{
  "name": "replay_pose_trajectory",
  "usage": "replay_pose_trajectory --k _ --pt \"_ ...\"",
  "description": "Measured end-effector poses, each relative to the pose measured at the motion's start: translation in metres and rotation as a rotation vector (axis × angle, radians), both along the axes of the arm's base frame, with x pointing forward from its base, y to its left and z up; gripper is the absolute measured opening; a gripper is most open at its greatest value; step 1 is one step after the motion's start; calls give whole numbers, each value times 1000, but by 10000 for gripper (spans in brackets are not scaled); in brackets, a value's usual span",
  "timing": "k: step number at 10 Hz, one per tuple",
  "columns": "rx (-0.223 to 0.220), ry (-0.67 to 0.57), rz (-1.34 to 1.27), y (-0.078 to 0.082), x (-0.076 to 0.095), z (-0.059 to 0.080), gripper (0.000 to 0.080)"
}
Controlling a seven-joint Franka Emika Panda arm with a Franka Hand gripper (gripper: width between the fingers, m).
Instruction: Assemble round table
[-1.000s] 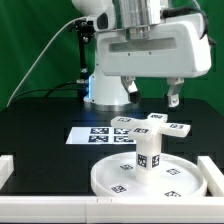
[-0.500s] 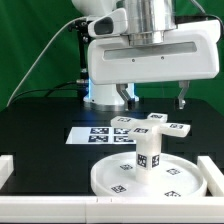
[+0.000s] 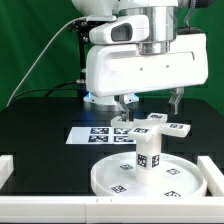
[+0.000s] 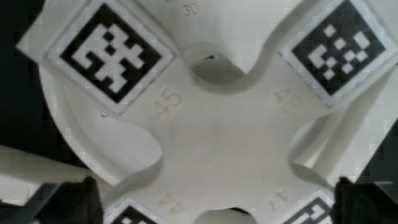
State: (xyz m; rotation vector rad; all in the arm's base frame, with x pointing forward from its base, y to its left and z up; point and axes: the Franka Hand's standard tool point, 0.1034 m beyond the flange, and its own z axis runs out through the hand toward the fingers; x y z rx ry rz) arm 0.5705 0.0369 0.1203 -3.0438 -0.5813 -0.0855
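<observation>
The disc [image 3: 150,177] lies on the counter [image 3: 40,125] with the leg [image 3: 148,151] upright at its middle. Behind the disc lies the marker board [image 3: 88,133]; the foot [image 3: 153,123] sits on top of the leg, under the pincer [image 3: 148,98].

Black matte table surface [image 3: 40,125] carrying a large white round rimmed plastic disc [image 3: 110,180] near the camera, a thin flat white marker board [image 3: 88,135] farther back at centre, and a white cross-shaped plastic foot piece [image 3: 158,125] toward the exterior view's right.
</observation>
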Motion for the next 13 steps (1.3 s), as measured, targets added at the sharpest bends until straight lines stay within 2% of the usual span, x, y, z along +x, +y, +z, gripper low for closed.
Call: replay_pose_trajectory --k 2,6,11,12,13 --pt "-9 -1 50 -2 0 -1 649" --pt "-15 31 -4 1 -6 -17 649" --pt "-16 44 -73 0 -8 -23 649" --pt "-16 44 -74 0 -8 -23 528" --pt "-16 44 -75 0 -8 -23 439"
